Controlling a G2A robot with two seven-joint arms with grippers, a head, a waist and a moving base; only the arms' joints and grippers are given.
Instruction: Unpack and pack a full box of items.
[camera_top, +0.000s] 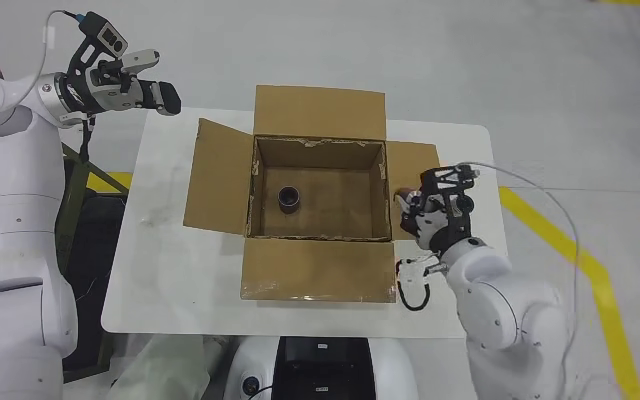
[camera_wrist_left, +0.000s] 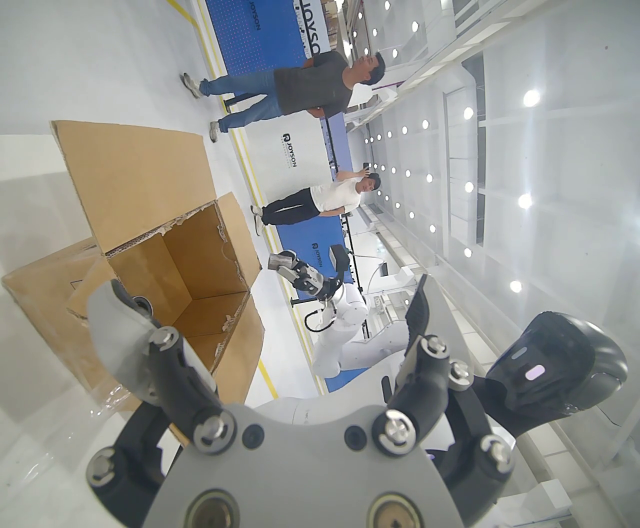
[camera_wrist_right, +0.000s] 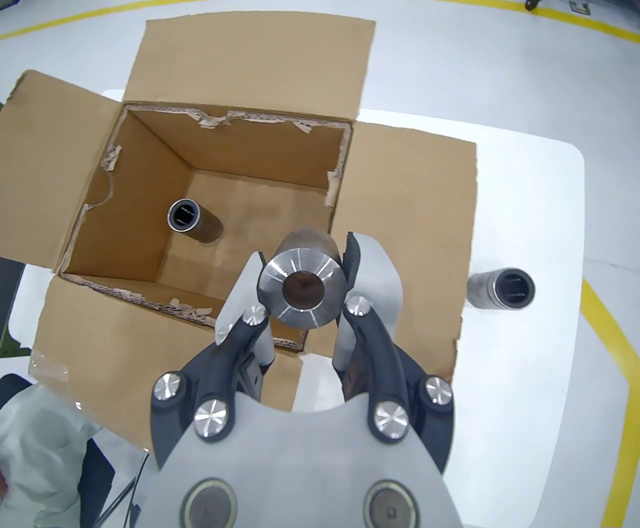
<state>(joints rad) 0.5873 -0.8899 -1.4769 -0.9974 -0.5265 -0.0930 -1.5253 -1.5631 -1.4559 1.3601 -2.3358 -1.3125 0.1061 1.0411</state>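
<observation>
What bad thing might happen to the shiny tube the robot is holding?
The tube in the right gripper hangs by the rim of the box, so it might bump the wall going in. Let go too early, it could hit the tube already inside. The loose tube on the table may roll off.

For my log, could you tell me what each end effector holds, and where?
Right end effector: hollow steel cylinder, gripped across its sides near one end. Left end effector: nothing.
</observation>
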